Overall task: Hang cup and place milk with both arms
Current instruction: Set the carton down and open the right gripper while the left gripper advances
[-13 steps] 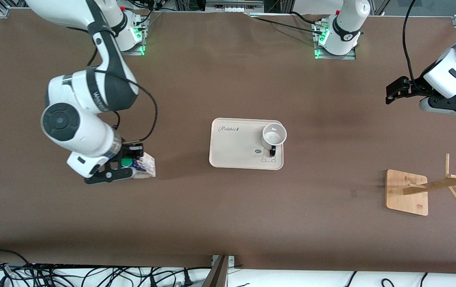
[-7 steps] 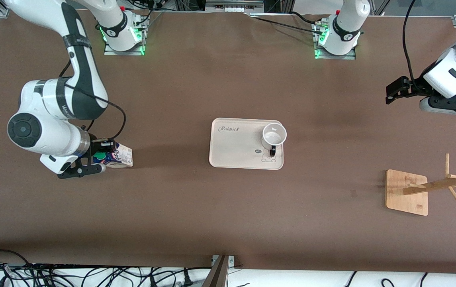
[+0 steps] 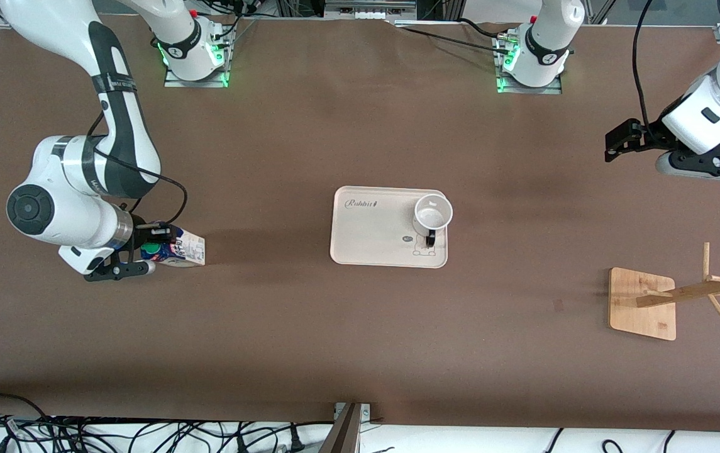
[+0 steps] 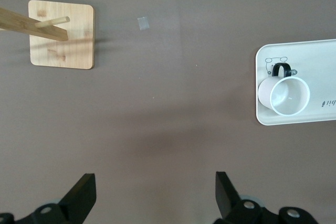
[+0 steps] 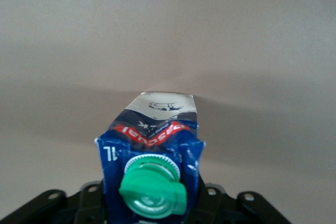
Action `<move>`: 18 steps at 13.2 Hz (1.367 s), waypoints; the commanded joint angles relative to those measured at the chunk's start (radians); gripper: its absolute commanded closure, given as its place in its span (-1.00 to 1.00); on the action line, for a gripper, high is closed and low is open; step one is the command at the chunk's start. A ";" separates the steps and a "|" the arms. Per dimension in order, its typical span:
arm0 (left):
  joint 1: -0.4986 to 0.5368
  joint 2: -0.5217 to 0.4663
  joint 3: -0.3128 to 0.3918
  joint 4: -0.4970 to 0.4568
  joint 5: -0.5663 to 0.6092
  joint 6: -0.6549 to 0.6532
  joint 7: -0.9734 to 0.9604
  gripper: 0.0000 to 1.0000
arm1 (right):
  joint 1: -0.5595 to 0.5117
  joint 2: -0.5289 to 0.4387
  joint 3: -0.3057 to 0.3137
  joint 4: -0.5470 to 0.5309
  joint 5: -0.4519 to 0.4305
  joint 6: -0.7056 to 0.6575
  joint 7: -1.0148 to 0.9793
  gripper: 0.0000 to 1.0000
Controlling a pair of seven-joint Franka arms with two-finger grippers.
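The milk [image 3: 178, 251], a blue-topped carton with a green cap, is gripped at its top by my right gripper [image 3: 146, 259] and stands upright at the right arm's end of the table. In the right wrist view the milk [image 5: 152, 145] fills the space between the jaws of the right gripper [image 5: 152, 205]. The white cup [image 3: 432, 212] stands upright on a white tray [image 3: 366, 242] at mid-table, with its black handle toward the front camera. My left gripper [image 3: 705, 168] is open and empty, up over the left arm's end. In the left wrist view the left gripper [image 4: 154, 195] shows above bare table, with the cup [image 4: 283, 95] farther off.
A wooden cup rack with pegs on a square base [image 3: 641, 303] stands at the left arm's end, nearer the front camera than the tray. Its base also shows in the left wrist view [image 4: 62, 38], as does the tray [image 4: 315, 56]. Brown table lies between tray and rack.
My right gripper has carried the milk away from the tray toward the right arm's end of the table. My left gripper has shifted slightly.
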 commanded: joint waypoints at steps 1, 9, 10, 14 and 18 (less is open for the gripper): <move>-0.013 0.013 -0.013 0.046 0.006 -0.050 -0.011 -1.00 | -0.007 -0.022 0.006 0.004 0.040 0.004 -0.013 -1.00; -0.007 0.240 -0.030 0.294 0.004 -0.095 0.006 -1.00 | 0.013 -0.177 0.016 0.158 -0.033 -0.172 -0.036 -1.00; -0.013 0.251 -0.030 0.291 -0.010 -0.090 -0.012 -1.00 | 0.013 -0.218 0.016 0.159 -0.048 -0.218 -0.036 -1.00; -0.082 0.306 -0.033 0.277 -0.069 0.008 -0.202 -1.00 | 0.013 -0.362 0.014 0.156 -0.128 -0.365 -0.037 -1.00; -0.226 0.413 -0.033 0.276 -0.059 0.152 -0.292 -1.00 | 0.013 -0.478 0.009 0.063 -0.177 -0.395 -0.036 -1.00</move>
